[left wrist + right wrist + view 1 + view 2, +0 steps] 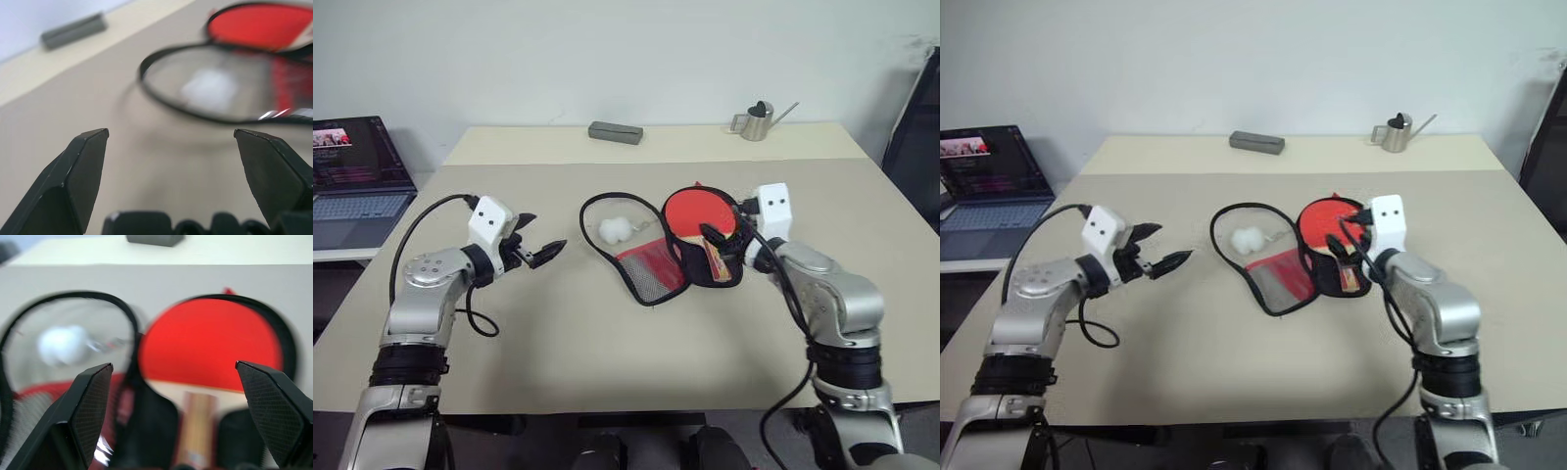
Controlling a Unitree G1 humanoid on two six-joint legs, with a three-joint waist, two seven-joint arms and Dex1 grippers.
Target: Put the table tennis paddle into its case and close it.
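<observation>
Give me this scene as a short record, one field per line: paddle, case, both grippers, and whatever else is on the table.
paddle: red rubber-faced table tennis paddle lying in the case's black half
case: soft zip case unzipped, flap spread open toward the robot's left, white pom-pom inside its loop
left gripper: open, empty, short of the case
right gripper: open, over the paddle
others: grey bar, small metal watering can

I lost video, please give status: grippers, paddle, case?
Left gripper open, empty. Right gripper open, above the paddle. Paddle lies in the case; flap open, unzipped. Nothing in the way.
</observation>
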